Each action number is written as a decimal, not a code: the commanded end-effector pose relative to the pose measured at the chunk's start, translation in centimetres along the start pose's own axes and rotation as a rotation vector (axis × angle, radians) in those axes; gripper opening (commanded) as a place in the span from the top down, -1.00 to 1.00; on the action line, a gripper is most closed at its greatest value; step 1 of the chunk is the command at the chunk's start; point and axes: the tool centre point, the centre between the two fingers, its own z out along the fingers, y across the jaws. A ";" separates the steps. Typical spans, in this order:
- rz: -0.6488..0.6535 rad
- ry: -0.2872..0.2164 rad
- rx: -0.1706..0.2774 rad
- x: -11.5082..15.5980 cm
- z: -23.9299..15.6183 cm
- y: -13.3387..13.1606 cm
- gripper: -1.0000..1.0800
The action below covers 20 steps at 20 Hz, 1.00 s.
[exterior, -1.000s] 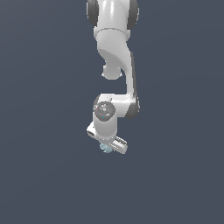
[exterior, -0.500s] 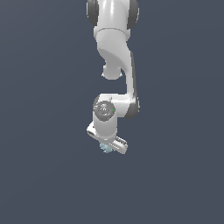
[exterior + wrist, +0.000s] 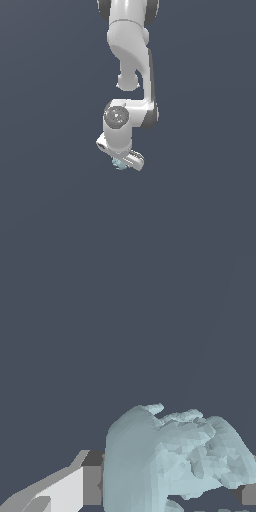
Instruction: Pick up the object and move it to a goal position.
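Wrist view shows the object (image 3: 175, 456), a pale blue-green knobbly lump, sitting right between the gripper (image 3: 165, 491) fingers, one grey pad (image 3: 92, 478) touching its side, so the jaws look pinched on it. Exterior view shows the lump peeking out directly beneath the white hand of the arm (image 3: 132, 75); no goal marker shows, so I cannot tell which way it must travel
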 end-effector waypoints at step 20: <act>0.001 0.000 0.002 -4.7 -17.9 8.5 1.00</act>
